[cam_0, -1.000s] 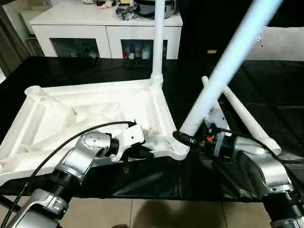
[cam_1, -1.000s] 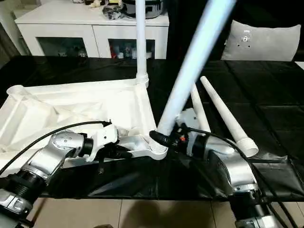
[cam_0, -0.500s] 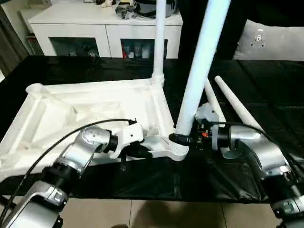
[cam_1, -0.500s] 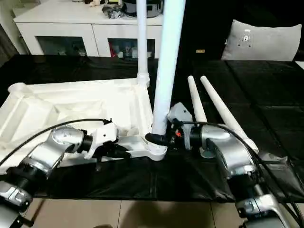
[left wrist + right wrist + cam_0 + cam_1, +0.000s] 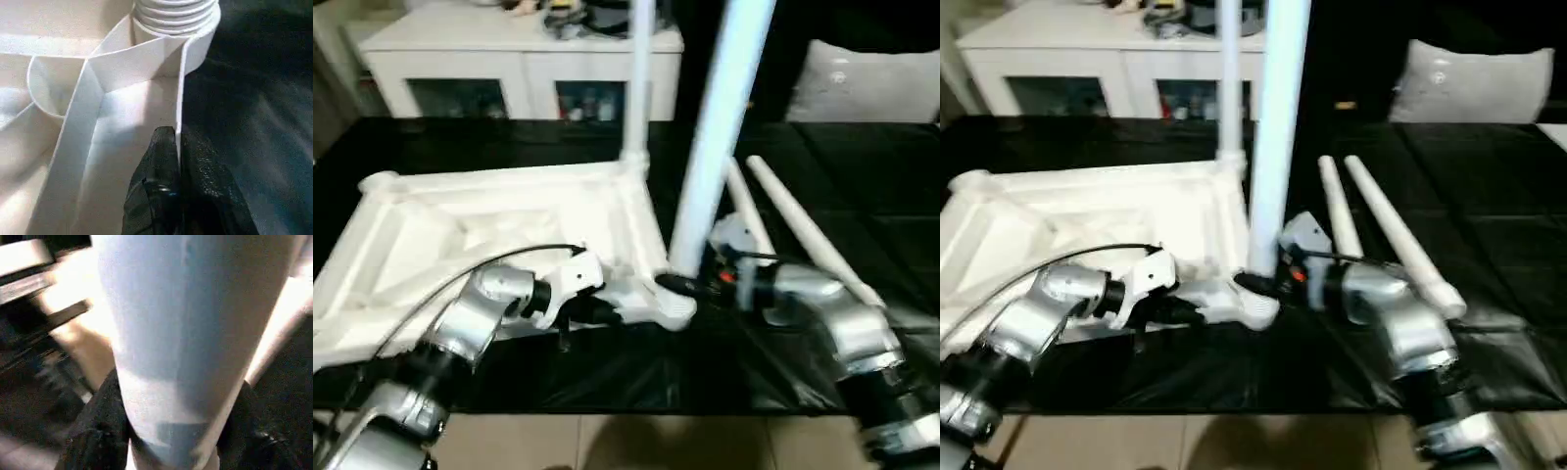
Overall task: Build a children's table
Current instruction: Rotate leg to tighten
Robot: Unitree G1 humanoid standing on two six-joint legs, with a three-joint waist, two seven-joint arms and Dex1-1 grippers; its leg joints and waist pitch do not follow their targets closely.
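Children's table in mid-assembly on the black-covered desk (image 5: 558, 387): the white table top (image 5: 460, 235) lies underside up toward the desk's near-left corner, its near rim close to the near edge. One leg (image 5: 636, 88) already stands upright in the far right corner socket. A second leg (image 5: 710, 147) stands nearly upright at the near right corner socket (image 5: 674, 305), its base gripped by the right tool (image 5: 680, 286), whose fingers (image 5: 95, 431) close around the shaft just above the socket. The left tool (image 5: 178, 161) is pinched narrow on the thin rim wall of the top beside that socket, steadying it. Two further legs (image 5: 1376, 230) lie loose side by side on the desk to the right of the top, toward the right edge. By this reading, one leg is fitted, the second is being seated or screwed in, and two remain, as do the two left sockets (image 5: 380, 182). Whether the second leg's thread has engaged is hidden by the tool; both upright legs are cut off at the top, and the top's near-left corner is cut off by the left edge of the picture
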